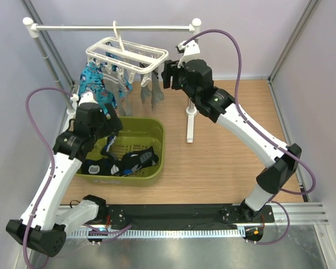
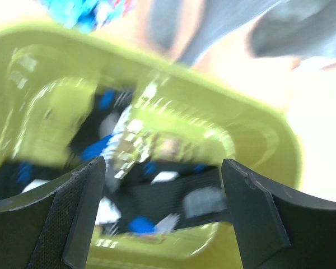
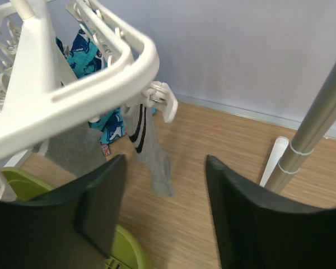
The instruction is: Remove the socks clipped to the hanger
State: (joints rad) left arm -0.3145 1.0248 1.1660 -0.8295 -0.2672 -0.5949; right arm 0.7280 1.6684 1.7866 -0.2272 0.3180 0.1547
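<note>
Hanging limp off white plastic grid hanger (image 3: pixel 101 73), grey striped-cuff sock (image 3: pixel 155 161) likely light, floppy; pinch below small white clip (image 3: pixel 163 101). Left gripper (image 2: pixel 163 218), right gripper (image 3: pixel 165 213) agape, empty.

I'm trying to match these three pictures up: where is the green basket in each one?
Top external: green basket left of centre.
Left wrist: green basket fills most of the frame, blurred.
Right wrist: green basket only at the bottom left edge.
Shared landmark: hanging grey socks.
</note>
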